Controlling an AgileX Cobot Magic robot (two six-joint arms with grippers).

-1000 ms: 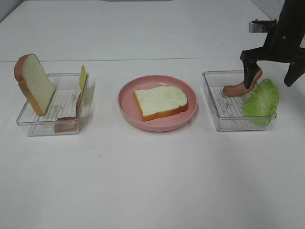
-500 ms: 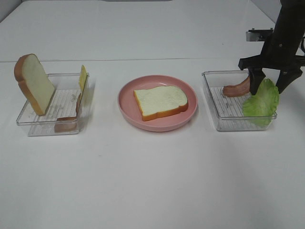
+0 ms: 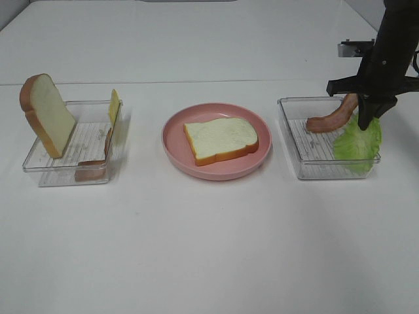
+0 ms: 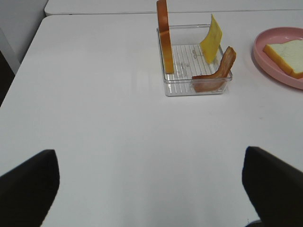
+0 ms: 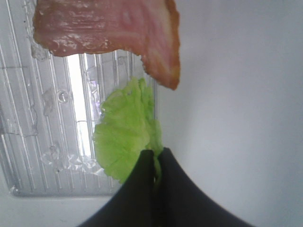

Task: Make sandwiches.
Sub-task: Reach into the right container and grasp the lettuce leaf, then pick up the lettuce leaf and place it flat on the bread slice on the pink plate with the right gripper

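Note:
A bread slice [image 3: 220, 139] lies on the pink plate [image 3: 175, 144] in the middle. A second bread slice [image 3: 47, 114] leans in the left clear tray [image 3: 59, 171] with a yellow cheese slice [image 3: 113, 106] and a bacon strip [image 3: 91, 169]. My right gripper [image 3: 366, 119] is shut on the ruffled green lettuce [image 3: 357, 145] at the right tray's [image 3: 298, 157] right side. The right wrist view shows its fingers [image 5: 165, 184] pinched on the lettuce [image 5: 124, 137], next to a bacon strip [image 5: 109, 23]. My left gripper [image 4: 151, 189] is open above bare table.
In the left wrist view the left tray [image 4: 199, 90], upright bread [image 4: 163, 35], cheese [image 4: 212, 40] and bacon [image 4: 215, 78] show ahead of the gripper. The plate [image 4: 265, 56] is beside them. A table seam runs behind the trays.
My right gripper has lowered onto the lettuce's top edge and shut on it. The left arm has not moved.

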